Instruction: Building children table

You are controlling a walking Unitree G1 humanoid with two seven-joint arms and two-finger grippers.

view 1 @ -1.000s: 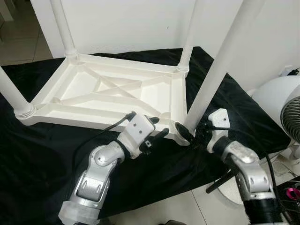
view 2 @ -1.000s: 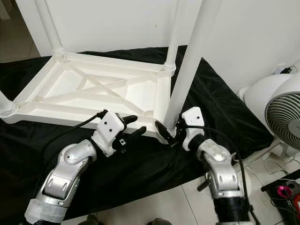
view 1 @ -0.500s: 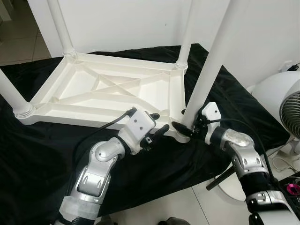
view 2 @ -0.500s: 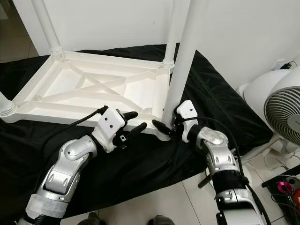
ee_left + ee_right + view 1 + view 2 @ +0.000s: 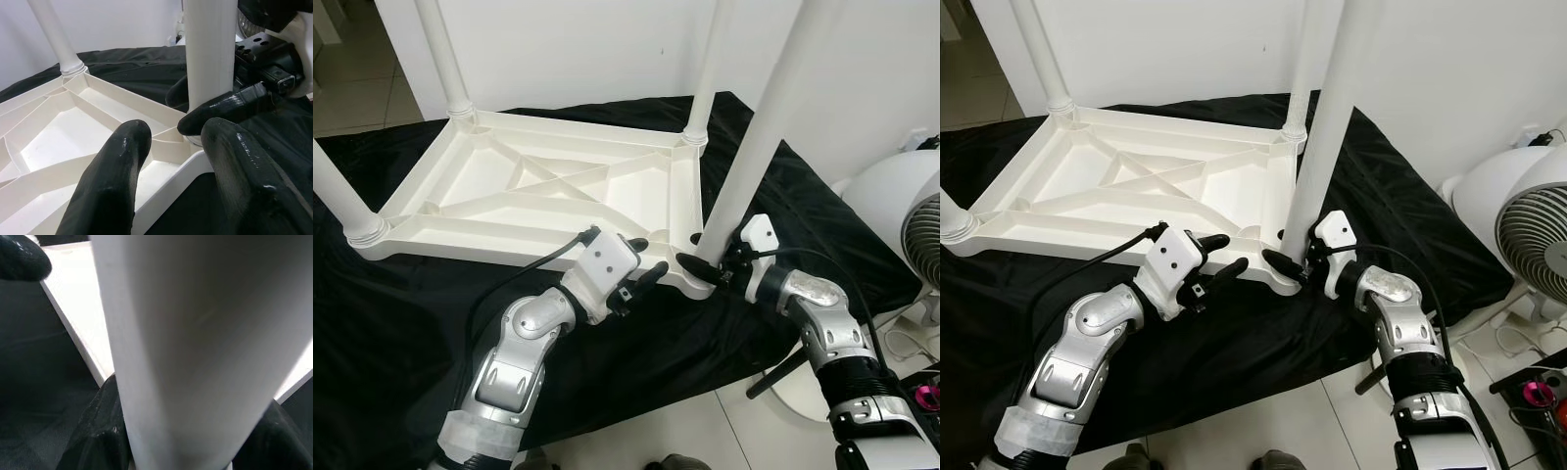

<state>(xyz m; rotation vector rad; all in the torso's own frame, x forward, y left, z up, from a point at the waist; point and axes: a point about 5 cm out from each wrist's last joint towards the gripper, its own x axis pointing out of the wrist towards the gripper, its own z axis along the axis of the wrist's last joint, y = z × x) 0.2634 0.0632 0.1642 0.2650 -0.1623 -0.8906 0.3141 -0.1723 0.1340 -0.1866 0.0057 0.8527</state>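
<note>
Right gripper (image 5: 705,266) clamps the base of the upright leg (image 5: 754,152), long axis vertical over the tabletop (image 5: 538,196) corner socket. Left gripper (image 5: 641,262) open, empty, just beside.

A black cloth (image 5: 391,323) covers a table before me, a white wall (image 5: 578,49) behind it. Beside the cloth, pale floor tiles (image 5: 705,431) and a white fan (image 5: 1518,225).

Probably a room in a home: pale tiled floor (image 5: 724,431), plain white wall (image 5: 568,49), a round white floor fan (image 5: 1528,230), and a black cloth (image 5: 401,323) spread out.
</note>
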